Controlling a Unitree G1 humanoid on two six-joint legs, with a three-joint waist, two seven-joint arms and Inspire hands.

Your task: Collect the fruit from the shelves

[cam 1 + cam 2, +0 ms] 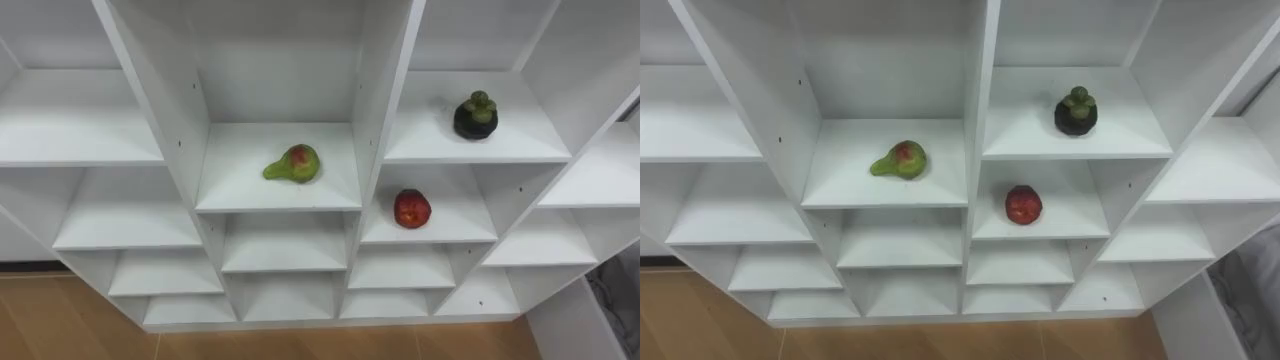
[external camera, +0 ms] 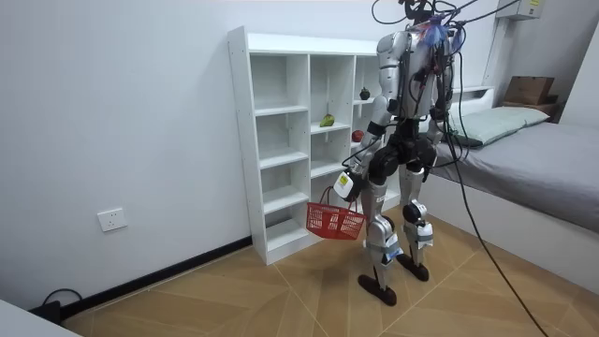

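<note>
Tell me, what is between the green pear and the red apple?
A white upright board stands between the pear and the apple, which lies one shelf lower on the board's right. Both eye views show it.

Closet: green-red pear lying centre; red apple lower right; dark mangosteen above it

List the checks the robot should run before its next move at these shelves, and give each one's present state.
1. Pear lying on the middle column's shelf, nothing in front of it: ok.
2. Red apple and mangosteen resting in the column to the right: ok.
3. Red basket hanging from the left robot hand: ok.
4. Basket has room inside: cannot tell.
5. Robot standing close, facing the shelf unit: ok.
</note>
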